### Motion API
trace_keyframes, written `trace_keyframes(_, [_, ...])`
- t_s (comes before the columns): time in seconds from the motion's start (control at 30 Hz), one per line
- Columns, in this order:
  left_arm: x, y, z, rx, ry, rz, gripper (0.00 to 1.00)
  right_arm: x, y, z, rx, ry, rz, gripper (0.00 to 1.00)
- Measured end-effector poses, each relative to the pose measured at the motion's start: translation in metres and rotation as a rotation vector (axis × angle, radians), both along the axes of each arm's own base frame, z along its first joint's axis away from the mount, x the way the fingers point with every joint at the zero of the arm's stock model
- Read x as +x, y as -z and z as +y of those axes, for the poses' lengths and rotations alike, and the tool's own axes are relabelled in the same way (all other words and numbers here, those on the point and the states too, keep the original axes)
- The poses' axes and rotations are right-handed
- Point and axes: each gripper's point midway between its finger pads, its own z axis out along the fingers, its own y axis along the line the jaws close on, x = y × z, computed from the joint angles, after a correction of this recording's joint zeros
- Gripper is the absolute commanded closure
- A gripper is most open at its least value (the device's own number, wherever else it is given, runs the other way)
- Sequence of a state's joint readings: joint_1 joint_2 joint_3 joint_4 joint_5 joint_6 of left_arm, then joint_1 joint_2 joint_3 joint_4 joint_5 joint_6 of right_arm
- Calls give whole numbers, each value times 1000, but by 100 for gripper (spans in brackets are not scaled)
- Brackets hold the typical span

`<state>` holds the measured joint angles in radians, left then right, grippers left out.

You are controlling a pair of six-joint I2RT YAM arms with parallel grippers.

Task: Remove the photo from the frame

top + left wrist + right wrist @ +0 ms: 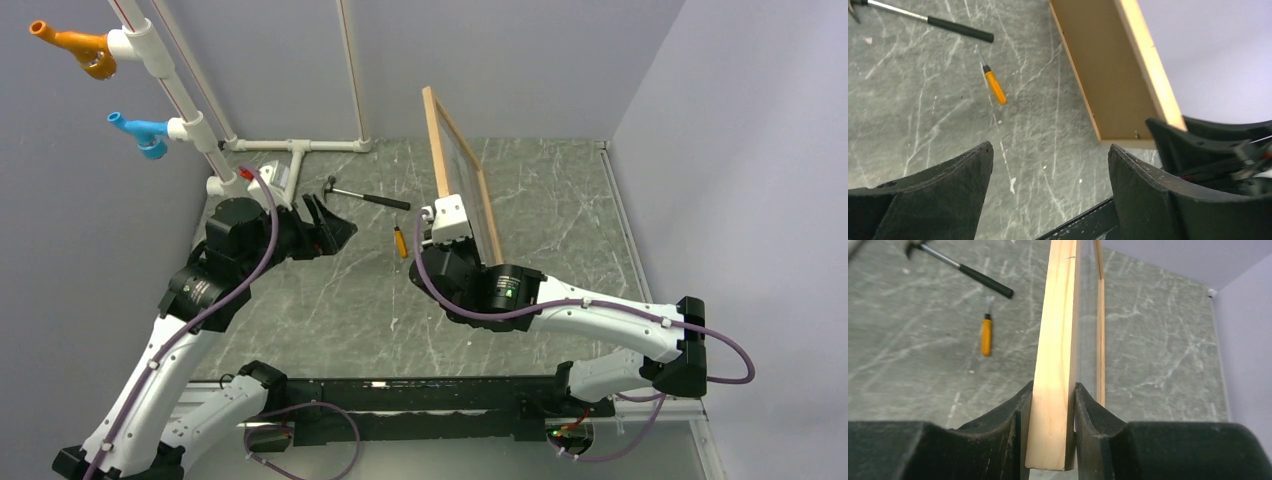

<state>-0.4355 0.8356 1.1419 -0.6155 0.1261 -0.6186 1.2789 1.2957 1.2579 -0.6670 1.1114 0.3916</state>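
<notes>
Right claw [1050,402] clenched on upright thin light-wood rectangular frame [1058,330]; left claw [1049,150] open, empty, frame to its right. Risk: one-edge grip, frame may pivot or slip when pushed.

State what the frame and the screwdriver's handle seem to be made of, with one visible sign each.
The frame: pale, matt wood, apparently unvarnished; grain streaks run along its edge. The screwdriver handle: probably plastic; smooth, uniform orange.
</notes>
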Motion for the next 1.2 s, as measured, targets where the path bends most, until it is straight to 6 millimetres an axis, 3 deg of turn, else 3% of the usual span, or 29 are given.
trace_keyframes(0.13, [-10,23,5,30,5,44,13,7,-9,11,93,-21,0,100])
trace_keyframes(0.23, [-15,32,7,43,10,61,13,17,-16,5,150,-4,2,100])
trace_keyframes(0.57, [-23,36,11,53,17,50,14,49,-42,-67,499,139,8,100])
trace_keyframes(0.83, [-22,52,7,64,32,88,14,55,-25,-127,668,238,11,100])
trace_keyframes(1.0, [-24,52,6,64,45,86,14,51,6,-165,761,337,27,100])
trace_keyframes(1.2, [-25,51,6,70,54,78,14,46,48,-195,868,409,43,100])
